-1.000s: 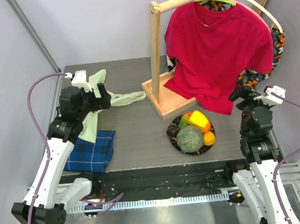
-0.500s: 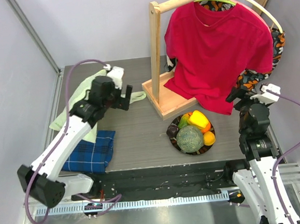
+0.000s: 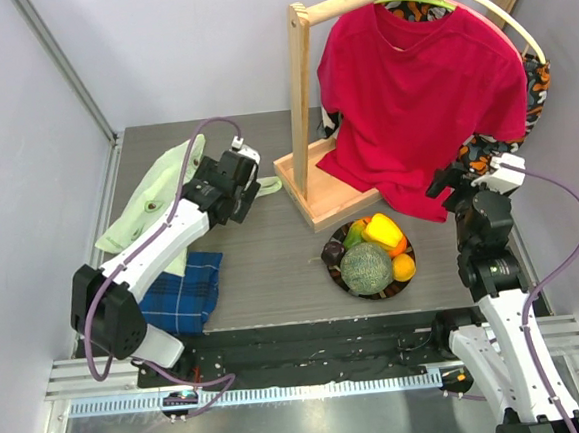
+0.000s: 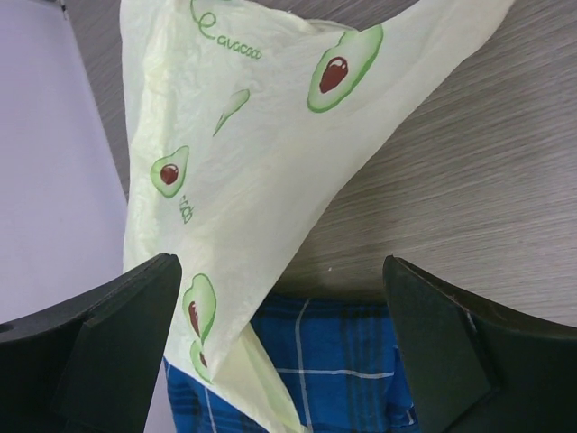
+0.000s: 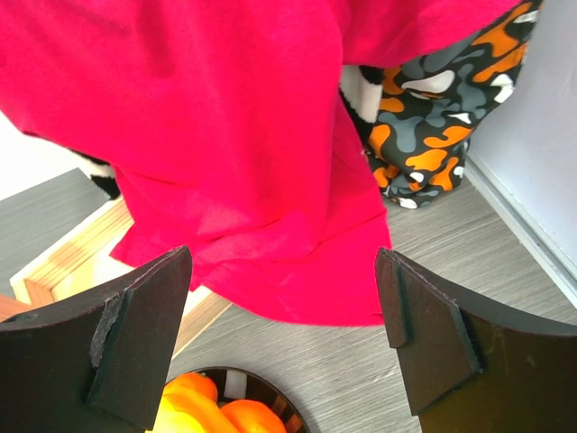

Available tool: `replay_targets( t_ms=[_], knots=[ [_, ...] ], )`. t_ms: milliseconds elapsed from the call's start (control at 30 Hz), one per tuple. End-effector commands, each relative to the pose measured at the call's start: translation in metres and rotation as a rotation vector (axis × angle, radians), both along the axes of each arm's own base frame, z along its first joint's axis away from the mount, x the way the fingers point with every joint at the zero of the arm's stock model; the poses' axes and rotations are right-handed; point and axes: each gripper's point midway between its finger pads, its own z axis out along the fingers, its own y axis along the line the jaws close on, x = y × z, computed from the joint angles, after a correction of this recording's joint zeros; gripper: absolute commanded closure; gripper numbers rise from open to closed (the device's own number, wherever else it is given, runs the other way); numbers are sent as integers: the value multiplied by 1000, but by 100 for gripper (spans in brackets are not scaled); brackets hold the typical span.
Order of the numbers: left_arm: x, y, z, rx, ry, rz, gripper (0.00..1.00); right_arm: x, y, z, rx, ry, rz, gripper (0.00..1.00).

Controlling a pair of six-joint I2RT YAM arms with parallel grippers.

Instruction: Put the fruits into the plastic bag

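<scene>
I note left claw [image 4: 279, 262] and right claw [image 5: 284, 257] gaping, empty; I judge the avocado-print plastic bag [image 4: 252, 153] limp, light and slippery, so pinch its loop handle [image 3: 267, 186].

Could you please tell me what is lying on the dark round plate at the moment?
On the dark round plate: a netted grey-green melon, a yellow pepper-like piece, a green piece, a dark purple piece and small oranges. Anything beneath them is covered.

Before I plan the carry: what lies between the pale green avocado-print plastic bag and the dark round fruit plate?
Top view: the open left gripper by the bag, then bare grey tabletop to the plate.
</scene>
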Motion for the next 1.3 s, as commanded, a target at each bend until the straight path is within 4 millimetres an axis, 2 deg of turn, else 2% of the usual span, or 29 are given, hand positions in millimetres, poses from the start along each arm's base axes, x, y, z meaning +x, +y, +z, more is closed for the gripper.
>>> replay_targets(
  t_ms=[0,167,233,333,367,500,567,667,700,733,767,800,833,867,933,967,1033,1067,1133,1200,1233,1267],
  knots=[
    [4,17,-5,76,-1,57,3,5,6,33,8,-78,37,9],
    [6,22,-14,74,30,77,19,2,9,40,17,-86,53,9],
    [5,21,-19,62,46,68,29,1,9,40,17,-81,53,9],
    [5,23,-26,76,66,70,75,2,11,41,21,-74,60,9],
    [5,25,-25,81,66,78,99,3,13,41,20,-69,73,10],
    [3,34,-7,99,8,110,100,6,22,41,25,-55,121,10],
    [0,42,16,81,-82,128,100,7,28,44,29,-60,159,11],
    [-10,50,47,25,-205,108,100,11,50,51,54,-80,273,14],
    [-9,43,55,-31,-249,72,100,11,67,53,81,-89,363,15],
    [-15,42,54,-48,-258,42,100,12,73,54,98,-92,397,17],
    [-25,45,77,-92,-328,10,100,16,81,56,117,-102,436,18],
    [-27,38,88,-144,-372,-38,100,15,93,57,142,-107,501,18],
    [-34,39,90,-164,-399,-59,100,15,101,57,186,-110,535,19],
    [-46,44,111,-198,-474,-85,100,18,107,61,214,-133,563,20],
    [-58,40,120,-263,-546,-148,100,15,122,64,296,-152,635,20],
    [-72,45,137,-301,-616,-173,100,15,127,74,316,-194,664,20],
    [-81,34,141,-356,-643,-251,100,11,142,74,415,-201,724,20],
    [-89,36,150,-383,-678,-260,100,10,148,84,430,-246,754,20],
    [-94,33,154,-416,-692,-279,100,7,163,86,499,-264,795,20],
    [-97,29,159,-443,-702,-301,100,9,176,81,543,-246,805,19],
    [-99,21,160,-474,-691,-341,100,10,184,76,562,-236,812,19],
    [-101,17,161,-491,-690,-359,100,6,201,77,594,-234,836,19]
  ],
)
